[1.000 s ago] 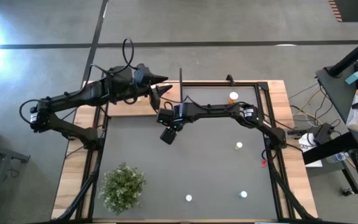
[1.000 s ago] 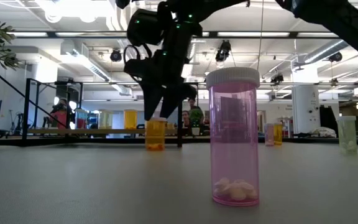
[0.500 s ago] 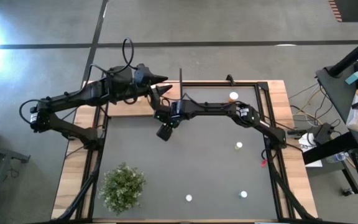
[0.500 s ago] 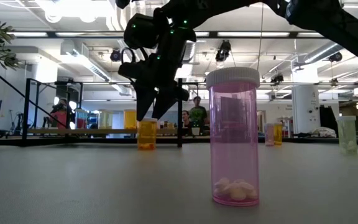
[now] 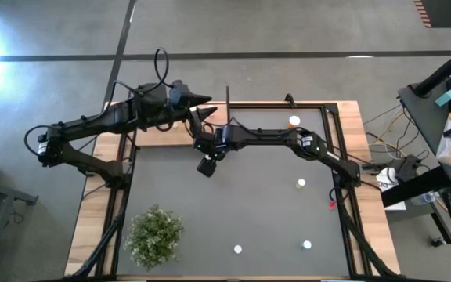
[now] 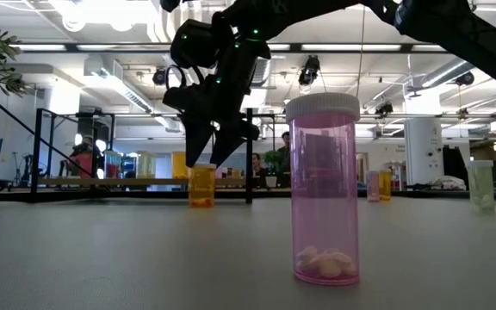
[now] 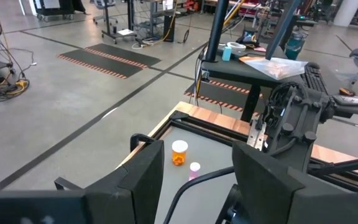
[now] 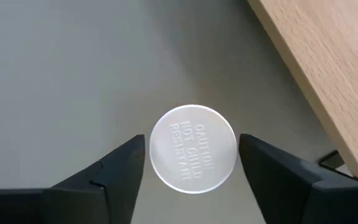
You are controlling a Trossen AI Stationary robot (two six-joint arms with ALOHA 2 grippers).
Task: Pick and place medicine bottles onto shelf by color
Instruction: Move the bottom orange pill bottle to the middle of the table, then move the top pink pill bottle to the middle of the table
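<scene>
An orange medicine bottle [image 6: 201, 185] stands on the dark tabletop beside the light-wood shelf [image 5: 163, 135]. My right gripper [image 6: 203, 164] hangs over it, open. In the right wrist view its white cap [image 8: 193, 148] sits between the fingers [image 8: 114, 171] with a thin gap on each side, and the shelf edge [image 8: 328, 74] runs close by. My left gripper [image 5: 203, 110] hovers over the shelf's right end, open and empty. A pink bottle [image 6: 323, 189] stands nearest the low camera. Other bottles [image 5: 294, 122], [image 5: 301, 184], [image 5: 237, 250] dot the table.
A green bushy plant [image 5: 155, 233] stands at the front left. A thin black rod [image 5: 228, 102] rises at the shelf's right end. Black frame rails [image 5: 337, 149] run along the table's edges. People and equipment show in the room behind.
The right gripper carried the orange bottle a little left toward the shelf, and its fingers have now spread off the cap. The left arm has not moved.
</scene>
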